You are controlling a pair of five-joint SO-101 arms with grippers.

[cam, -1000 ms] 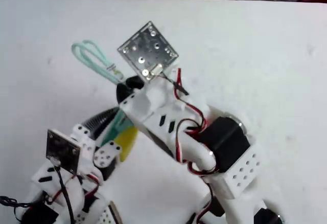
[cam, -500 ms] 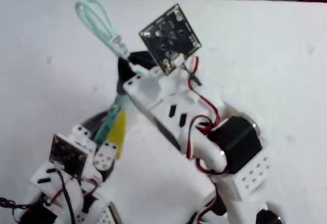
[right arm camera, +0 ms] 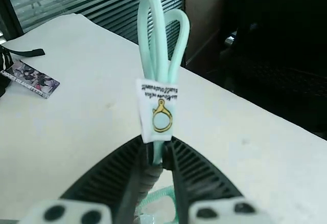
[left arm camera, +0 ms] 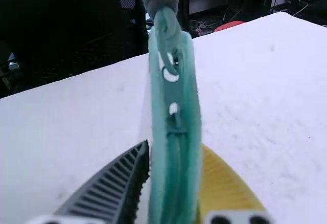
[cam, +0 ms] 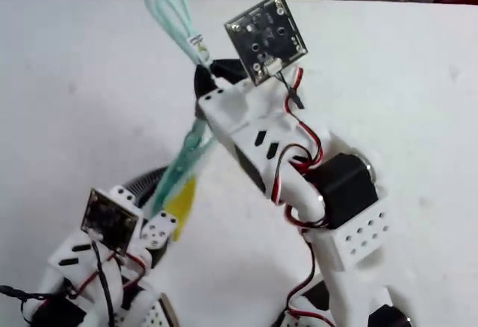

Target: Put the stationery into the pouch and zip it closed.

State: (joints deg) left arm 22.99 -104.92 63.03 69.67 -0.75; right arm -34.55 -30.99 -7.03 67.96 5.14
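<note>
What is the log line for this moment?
left gripper: shut on pouch | right gripper: shut on strap | pouch: stretched between both arms

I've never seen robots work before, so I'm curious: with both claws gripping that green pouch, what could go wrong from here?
The right gripper pinches only the thin loop beside its tag, so the loop might slip out under a harder pull. The left gripper clamps just the narrow end of the pouch, which stretches between both arms. That end could slide free, and the pouch would probably drop or swing.
</note>
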